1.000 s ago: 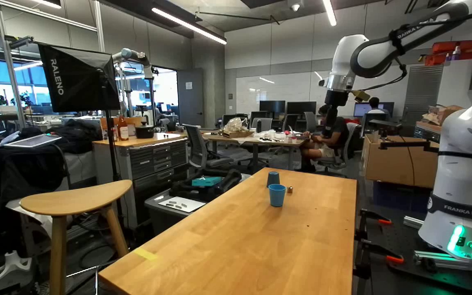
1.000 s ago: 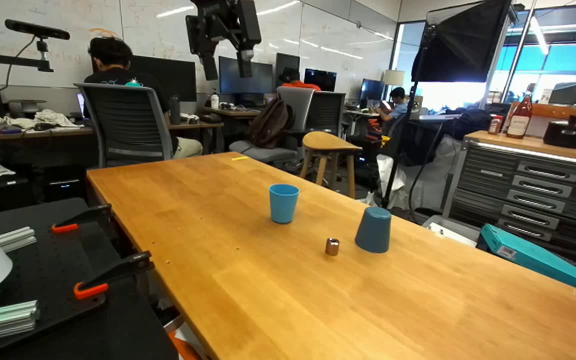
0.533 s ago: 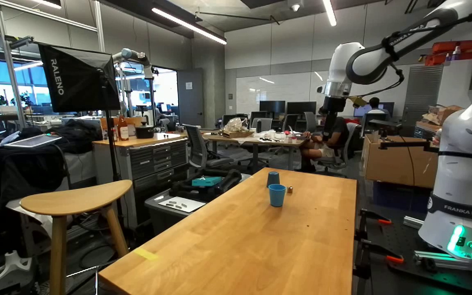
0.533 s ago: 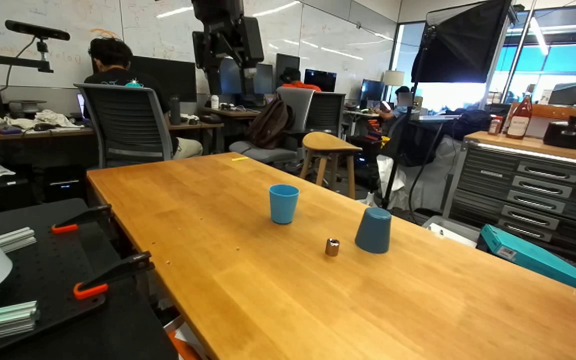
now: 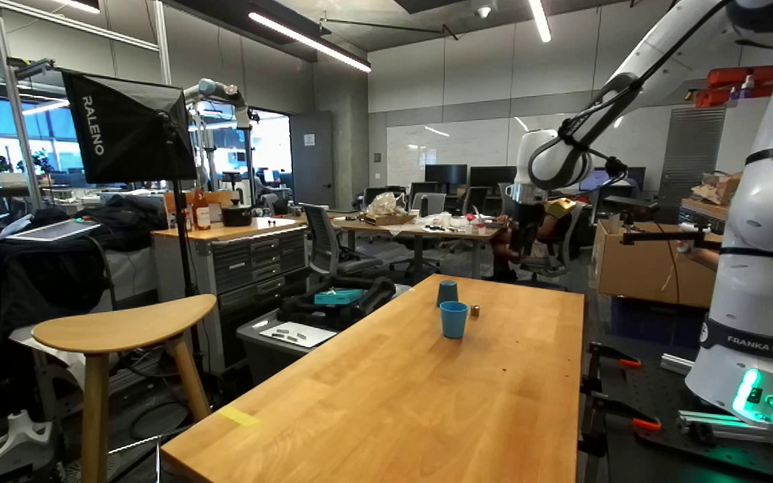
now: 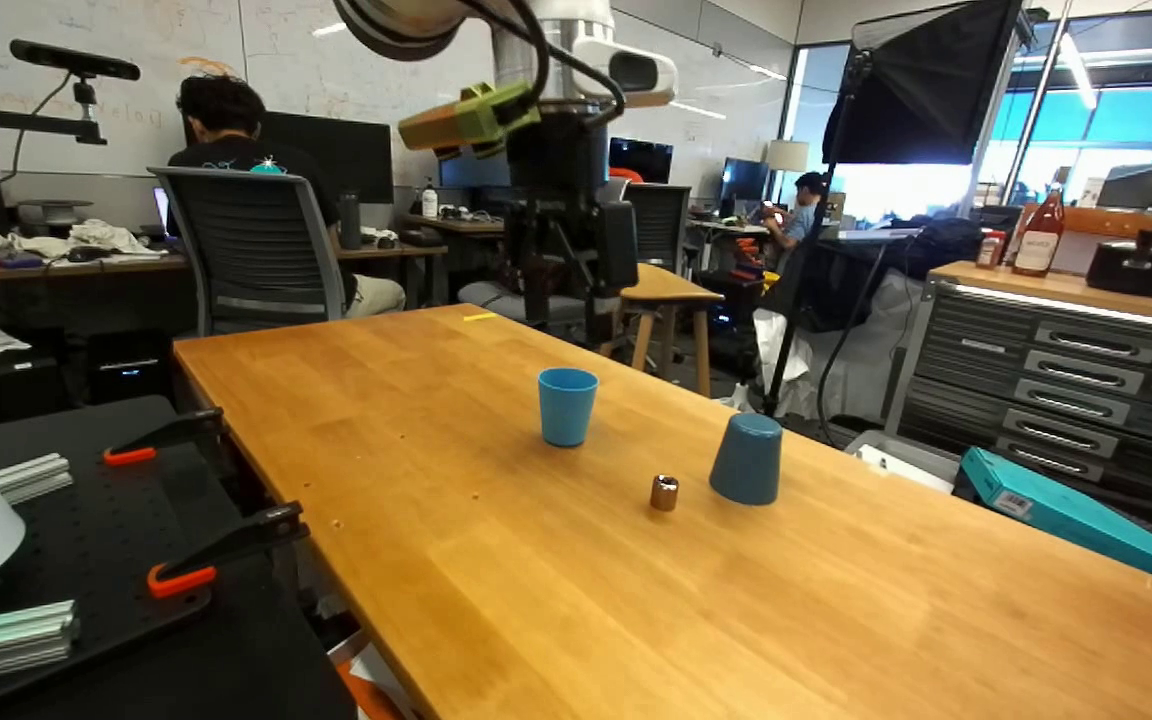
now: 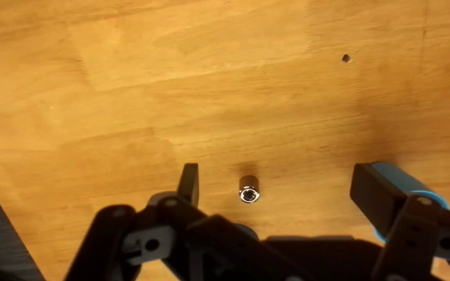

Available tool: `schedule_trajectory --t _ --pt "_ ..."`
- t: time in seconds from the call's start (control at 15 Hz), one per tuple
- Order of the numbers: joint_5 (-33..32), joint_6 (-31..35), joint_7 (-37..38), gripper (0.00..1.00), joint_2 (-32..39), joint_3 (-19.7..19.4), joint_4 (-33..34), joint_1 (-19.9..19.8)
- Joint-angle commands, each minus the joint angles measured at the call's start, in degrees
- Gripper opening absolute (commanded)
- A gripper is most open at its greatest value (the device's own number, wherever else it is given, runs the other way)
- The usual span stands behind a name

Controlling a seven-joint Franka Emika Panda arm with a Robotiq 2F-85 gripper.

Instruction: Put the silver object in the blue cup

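The silver object point(image 6: 664, 492) is a small shiny cylinder with a hole in its top. It stands upright on the wooden table point(image 6: 496, 580), also seen in an exterior view point(image 5: 475, 311) and the wrist view point(image 7: 249, 189). The blue cup point(image 6: 567, 408) stands upright, mouth up, near it; it shows in an exterior view point(image 5: 453, 320) too. In the wrist view the cup point(image 7: 400, 177) is partly hidden behind the right-hand finger. My gripper point(image 7: 276, 177) is open and empty, above the table, with the silver object between its fingers in that view, nearer the left-hand one. The gripper also shows in both exterior views point(image 5: 525, 247) point(image 6: 569, 312).
A darker blue-grey cup point(image 6: 747, 460) stands upside down beside the silver object, in both exterior views point(image 5: 447, 293); the gripper mostly hides it in the wrist view point(image 7: 247, 229). Black clamps point(image 6: 226, 545) with orange ends sit along the table edge on the robot's side.
The arm has come down toward the table, drifting left in an exterior view and right in another. The gripper stays open. The silver object and both cups have not moved.
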Motion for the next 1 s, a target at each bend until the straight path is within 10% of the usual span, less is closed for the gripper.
schedule_trajectory --t 0.0,0.93 --pt "0.8 4.5 3.9 1.00 14.8 -0.1 9.7 -0.5" --pt "8.6 6.4 13.9 1.00 45.6 3.4 37.2 -0.3"
